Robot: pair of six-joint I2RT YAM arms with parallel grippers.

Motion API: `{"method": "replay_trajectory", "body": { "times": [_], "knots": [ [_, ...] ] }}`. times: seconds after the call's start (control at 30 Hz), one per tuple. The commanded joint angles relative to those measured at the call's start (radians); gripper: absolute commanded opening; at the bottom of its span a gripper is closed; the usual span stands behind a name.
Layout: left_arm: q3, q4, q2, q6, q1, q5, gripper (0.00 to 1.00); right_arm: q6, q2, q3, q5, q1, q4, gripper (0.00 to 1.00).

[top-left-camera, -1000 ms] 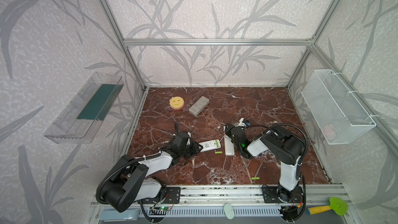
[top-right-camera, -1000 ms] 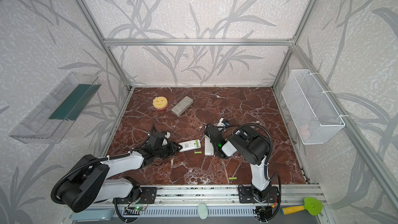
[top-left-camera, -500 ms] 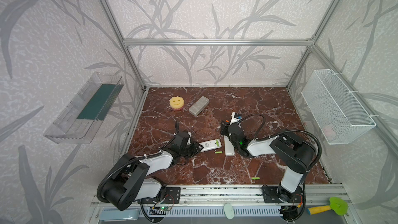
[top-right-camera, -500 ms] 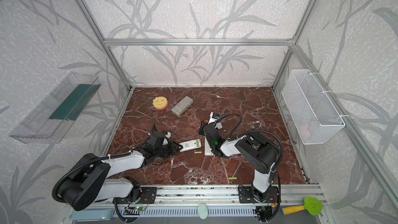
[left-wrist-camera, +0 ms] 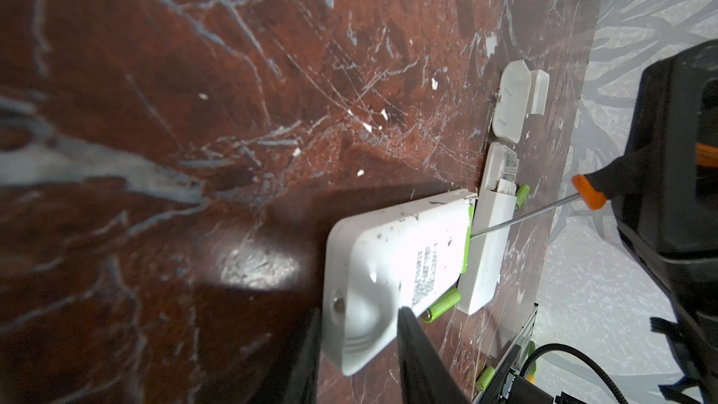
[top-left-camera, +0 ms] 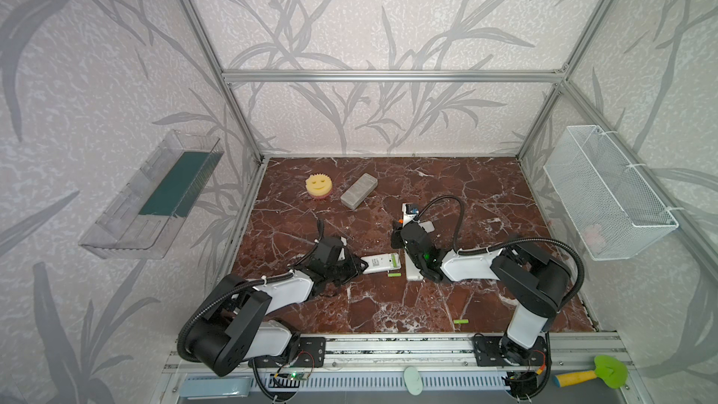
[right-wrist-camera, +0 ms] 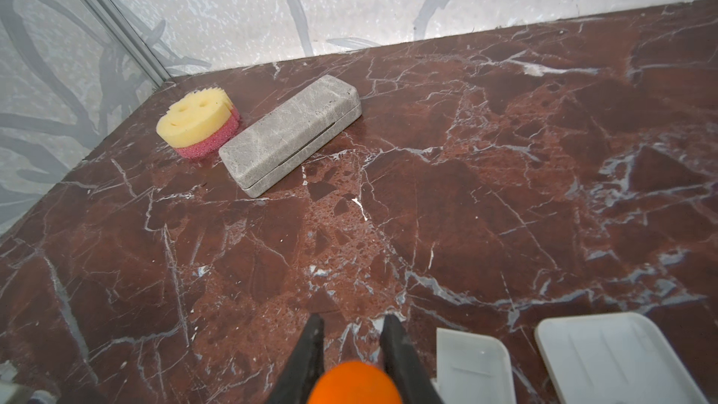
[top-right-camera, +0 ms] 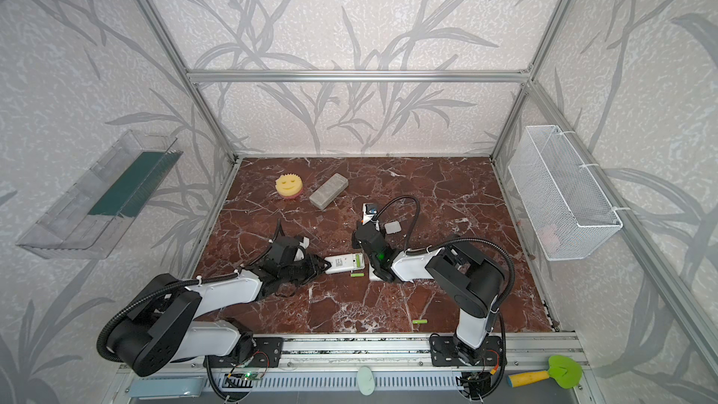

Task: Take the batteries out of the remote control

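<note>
Where the table [top-left-camera: 485, 188] carries the face-down remote [left-wrist-camera: 396, 262], one battery is left to pry out.
A second remote [left-wrist-camera: 489, 242] touches its open end, with a bay that looks empty. The left gripper [left-wrist-camera: 359, 314] clamps the remote's far end. The right gripper [right-wrist-camera: 352, 320] is closed on an orange-handled pry tool [left-wrist-camera: 588, 191] whose thin shaft reaches the bay, where one battery [left-wrist-camera: 468, 239] sits. Three loose batteries [left-wrist-camera: 441, 305] lie on the table. Best to hold firm, seat the tip under the battery's end and lever gently.
</note>
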Motion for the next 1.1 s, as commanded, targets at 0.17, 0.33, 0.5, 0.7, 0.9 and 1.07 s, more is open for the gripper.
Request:
{"method": "replay_trajectory", "body": {
  "times": [0.17, 0.33, 0.5, 0.7, 0.9, 1.07],
  "knots": [
    [-0.014, -0.111, 0.035, 0.000, -0.006, -0.027, 0.37, -0.171, -0.063, 0.020, 0.043, 0.037, 0.057, 0.00],
    [-0.014, -0.111, 0.035, 0.000, -0.007, -0.028, 0.37, -0.222, -0.048, 0.055, 0.021, 0.074, 0.080, 0.00],
    [-0.015, -0.117, 0.031, 0.003, -0.007, -0.028, 0.37, -0.198, -0.021, 0.059, 0.016, 0.081, 0.083, 0.00],
    [-0.018, -0.126, 0.020, 0.004, -0.007, -0.033, 0.37, -0.202, 0.001, 0.054, 0.021, 0.081, 0.097, 0.00],
    [-0.017, -0.126, 0.020, 0.005, -0.008, -0.033, 0.37, -0.197, 0.023, 0.054, 0.018, 0.081, 0.105, 0.00],
    [-0.018, -0.130, 0.018, 0.006, -0.007, -0.033, 0.37, -0.172, 0.044, 0.040, 0.012, 0.081, 0.121, 0.00]
  ]
}}
